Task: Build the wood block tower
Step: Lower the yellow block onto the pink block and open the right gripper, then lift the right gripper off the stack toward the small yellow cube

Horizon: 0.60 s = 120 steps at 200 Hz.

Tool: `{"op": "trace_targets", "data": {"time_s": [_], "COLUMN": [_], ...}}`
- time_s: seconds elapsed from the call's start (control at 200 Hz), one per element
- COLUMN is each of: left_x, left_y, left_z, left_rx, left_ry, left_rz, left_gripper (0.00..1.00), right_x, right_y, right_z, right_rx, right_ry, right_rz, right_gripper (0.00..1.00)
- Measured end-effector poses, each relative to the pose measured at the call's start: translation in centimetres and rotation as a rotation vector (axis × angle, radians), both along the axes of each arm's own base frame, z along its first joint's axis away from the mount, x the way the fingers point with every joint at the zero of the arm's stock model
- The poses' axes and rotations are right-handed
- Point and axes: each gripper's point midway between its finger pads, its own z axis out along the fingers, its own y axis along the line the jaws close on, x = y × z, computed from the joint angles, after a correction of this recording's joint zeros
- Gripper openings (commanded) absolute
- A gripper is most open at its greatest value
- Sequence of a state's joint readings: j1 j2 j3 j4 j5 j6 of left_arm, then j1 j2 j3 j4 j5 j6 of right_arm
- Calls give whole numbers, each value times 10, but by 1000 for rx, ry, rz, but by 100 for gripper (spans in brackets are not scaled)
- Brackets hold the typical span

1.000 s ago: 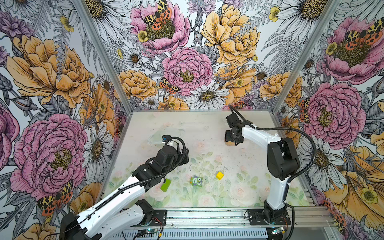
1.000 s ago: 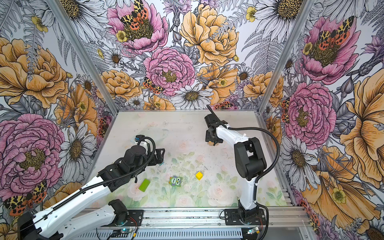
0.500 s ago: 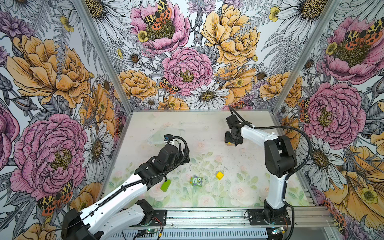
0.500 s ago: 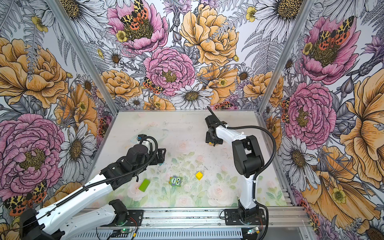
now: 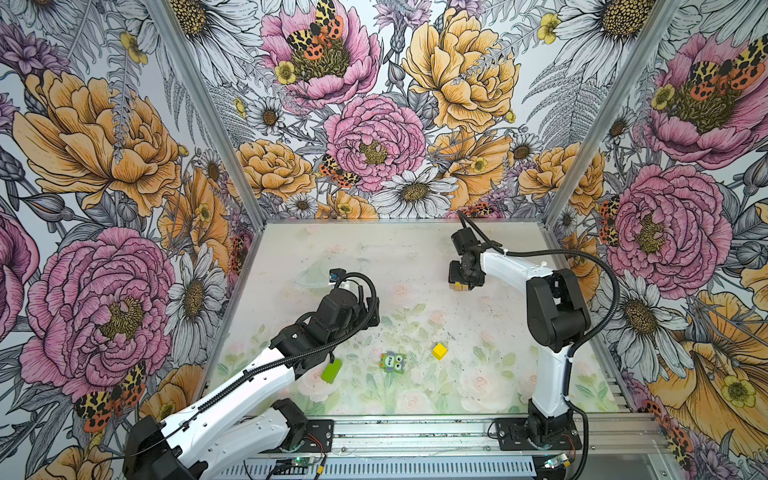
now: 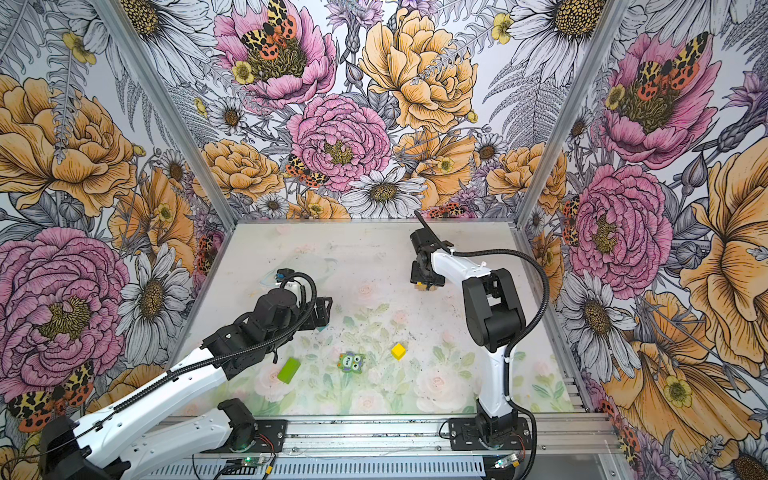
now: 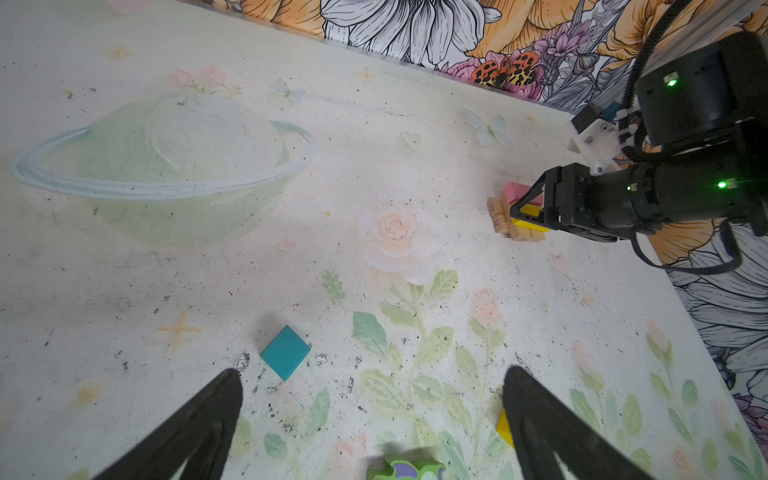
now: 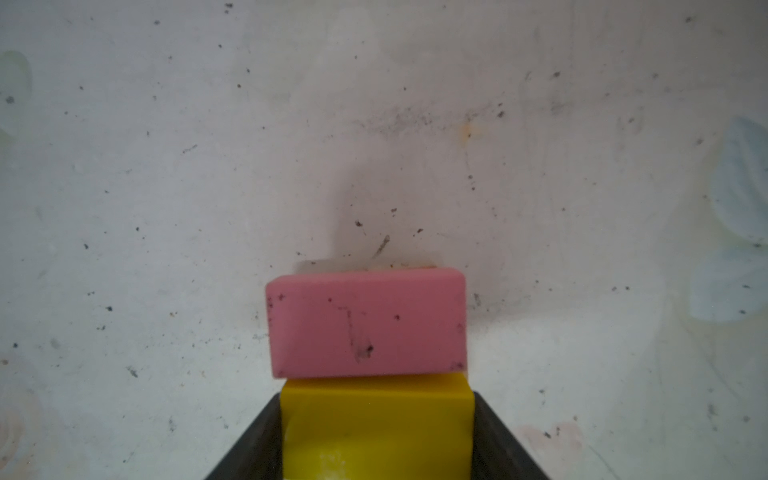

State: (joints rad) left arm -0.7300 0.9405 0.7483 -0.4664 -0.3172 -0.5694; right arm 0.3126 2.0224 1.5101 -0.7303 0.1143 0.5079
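Tower (image 5: 458,286) upper right of table (image 5: 415,257) in both top views. Right arm (image 5: 515,270) bent, wrist pointing down over it; right gripper (image 8: 376,401) clamped on yellow block (image 8: 376,432) touching pink block (image 8: 365,322). Left arm (image 5: 266,370) stretched from lower left; left gripper (image 7: 372,374) jaws wide apart, empty.

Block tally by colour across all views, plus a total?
Lime-green wooden block: 1
Green owl-printed block: 1
Teal square block: 1
Pink rectangular block: 1
Yellow: 2, a small yellow cube and a yellow wooden bar
Plain tan wooden bars: 2 visible, more may be hidden under the coloured ones
Total: at least 8
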Motion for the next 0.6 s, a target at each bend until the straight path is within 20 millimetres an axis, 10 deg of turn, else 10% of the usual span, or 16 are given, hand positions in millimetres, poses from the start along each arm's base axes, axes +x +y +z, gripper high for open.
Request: {"op": "trace_targets", "data": {"time_s": [0.6], "left_x": [-2], "left_y": [-3], "left_z": [-1], "left_rx": [-8], "left_ry": [7], "left_rz": [-16], "left_gripper": [99], "right_x": [2], "right_y": [4], "right_z": [4], "right_rx": [19], "right_ry": [-8], "right_rz": [10], "right_gripper": [87]}}
